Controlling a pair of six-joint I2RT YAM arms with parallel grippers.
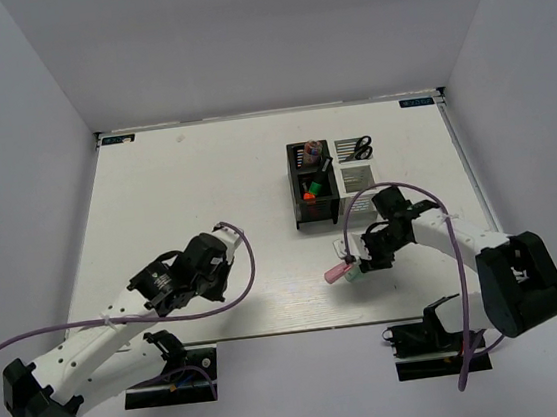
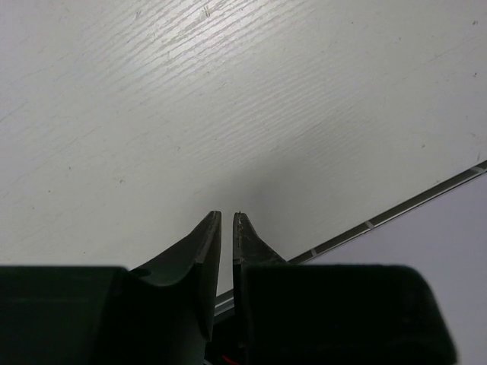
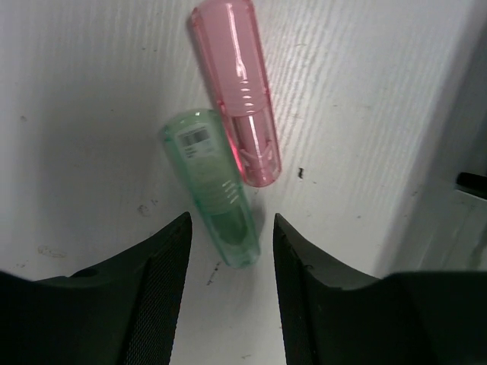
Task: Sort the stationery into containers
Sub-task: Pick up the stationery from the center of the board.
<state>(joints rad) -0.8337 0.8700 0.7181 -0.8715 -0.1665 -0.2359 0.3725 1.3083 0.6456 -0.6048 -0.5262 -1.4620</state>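
Right hand (image 3: 232, 219) is down at the surface (image 1: 207, 196), jaws standing apart on either side of the mint tube (image 3: 217, 198), not gripping it. The pink tube (image 3: 240, 106) lies touching the mint one, just beyond. Both sit on the near side of the black organizer (image 1: 318, 220), close to it. Inside the black organizer, green and orange markers (image 1: 309, 191) are in. The scissors (image 1: 361, 148) stand in the white organizer (image 1: 355, 177), right against the black organizer. Left hand (image 2: 227, 217), well left of the black organizer, is pinched nearly closed on nothing. Mostly done, I'd say, with two tubes left.
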